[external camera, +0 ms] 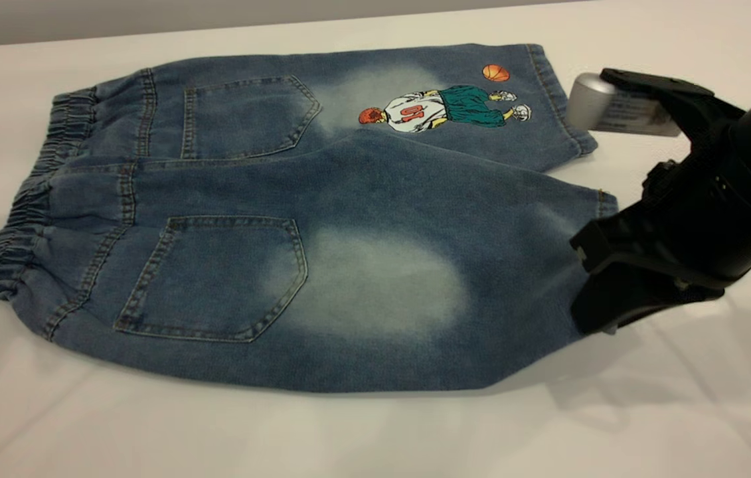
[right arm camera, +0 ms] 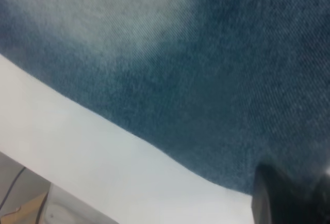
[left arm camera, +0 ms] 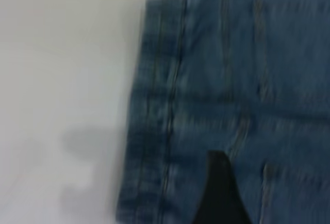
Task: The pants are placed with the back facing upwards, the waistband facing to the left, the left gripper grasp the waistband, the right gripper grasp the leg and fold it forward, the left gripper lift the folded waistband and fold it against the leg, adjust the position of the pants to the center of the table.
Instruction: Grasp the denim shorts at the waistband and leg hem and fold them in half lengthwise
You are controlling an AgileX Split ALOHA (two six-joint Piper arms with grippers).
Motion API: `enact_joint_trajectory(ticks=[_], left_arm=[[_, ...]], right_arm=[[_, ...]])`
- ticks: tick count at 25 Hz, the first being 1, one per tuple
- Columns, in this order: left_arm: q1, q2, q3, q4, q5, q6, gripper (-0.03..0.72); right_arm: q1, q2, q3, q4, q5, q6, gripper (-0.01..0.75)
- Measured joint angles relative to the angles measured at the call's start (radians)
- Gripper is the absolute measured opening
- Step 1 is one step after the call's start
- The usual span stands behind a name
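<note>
Right tool (external camera: 604, 302): sits at the hem end of the pants (external camera: 322, 219), low against the near leg (external camera: 415, 292), the one with the large pale oval patch. Black body overlaps the hem edge; silver cylinder (external camera: 587, 99) with white label sits just beside the hem of the cartoon leg. This tool is closed, perhaps gripping cloth. Right wrist view shows denim close up with dark gripper parts at the frame edge, plus the white table and some things beyond it.

Left tool (left arm camera: 219, 190): only one black finger shows, in the left wrist view, over the denim near the waistband (external camera: 30, 199). State: part open.

Pants lie flat on the bench (external camera: 375, 431), back pockets up, waistband at the end opposite the right tool, both legs spread side by side.
</note>
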Motion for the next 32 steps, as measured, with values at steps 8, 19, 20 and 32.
enact_joint_trajectory(ticks=[8, 19, 20, 32], left_arm=[[0.0, 0.108, 0.076, 0.061, -0.02, 0.001, 0.456], [0.003, 0.324, 0.075, 0.148, -0.025, -0.038, 0.456], [0.008, 0.338, 0.075, 0.164, -0.025, -0.04, 0.456], [0.132, 0.414, 0.073, 0.234, -0.112, -0.075, 0.456]], right_arm=[[0.0, 0.0, 0.0, -0.013, 0.017, 0.0, 0.029], [0.0, 0.0, -0.001, -0.019, 0.02, 0.001, 0.029], [0.0, 0.0, -0.001, -0.019, 0.022, 0.0, 0.029], [0.0, 0.0, -0.001, -0.02, 0.044, 0.0, 0.029]])
